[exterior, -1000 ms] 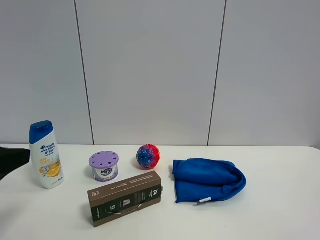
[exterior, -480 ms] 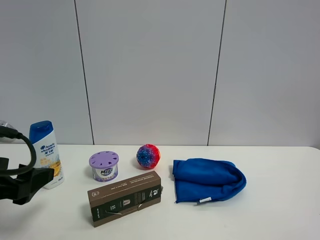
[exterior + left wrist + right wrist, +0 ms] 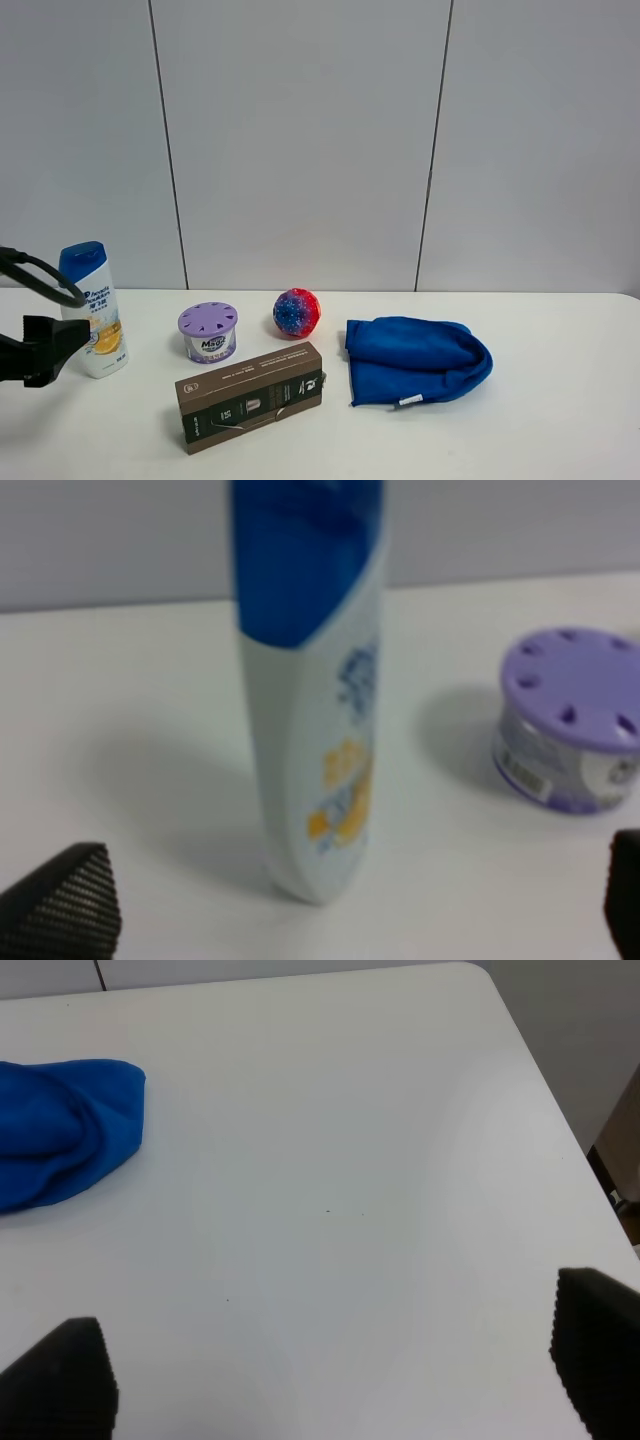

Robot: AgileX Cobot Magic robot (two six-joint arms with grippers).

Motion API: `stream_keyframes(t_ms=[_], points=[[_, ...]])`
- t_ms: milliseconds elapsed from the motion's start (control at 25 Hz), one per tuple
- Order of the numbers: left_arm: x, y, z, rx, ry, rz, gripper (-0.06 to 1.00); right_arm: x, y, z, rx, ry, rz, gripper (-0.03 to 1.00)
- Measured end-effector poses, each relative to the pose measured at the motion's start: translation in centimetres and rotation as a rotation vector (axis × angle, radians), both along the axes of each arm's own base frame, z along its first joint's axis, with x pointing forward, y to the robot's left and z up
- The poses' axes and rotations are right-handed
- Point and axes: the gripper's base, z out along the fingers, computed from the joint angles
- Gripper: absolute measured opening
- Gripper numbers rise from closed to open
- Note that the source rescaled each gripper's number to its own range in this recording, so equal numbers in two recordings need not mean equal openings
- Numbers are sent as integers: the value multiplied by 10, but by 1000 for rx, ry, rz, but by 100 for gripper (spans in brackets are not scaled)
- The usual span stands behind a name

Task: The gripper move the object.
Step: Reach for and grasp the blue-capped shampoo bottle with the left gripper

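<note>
Hovering over a white desk (image 3: 540, 430), grey panelled wall (image 3: 300, 140) behind.
Holding left gripper (image 3: 60, 343) wide open, empty, beside shampoo bottle (image 3: 103, 347) at left edge; right gripper (image 3: 330, 1370) likewise near right edge.

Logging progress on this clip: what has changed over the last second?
The left gripper came in from the left edge toward the shampoo bottle, lowering as it went; jaws open, nothing held. The bottle, purple tub, ball, brown box and blue cloth stayed put.
</note>
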Motion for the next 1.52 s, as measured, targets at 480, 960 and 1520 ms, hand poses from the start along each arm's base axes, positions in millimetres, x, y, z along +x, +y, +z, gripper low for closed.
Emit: stream_keyframes(t_ms=[480, 960, 1520], points=[[18, 6, 10, 0, -73, -68, 100, 0, 0, 0, 0, 0, 0, 100], [25, 6, -14, -27, 31, -76, 100, 0, 0, 0, 0, 0, 0, 100], [45, 2, -30, -30, 53, -114, 100, 0, 0, 0, 0, 0, 0, 100]])
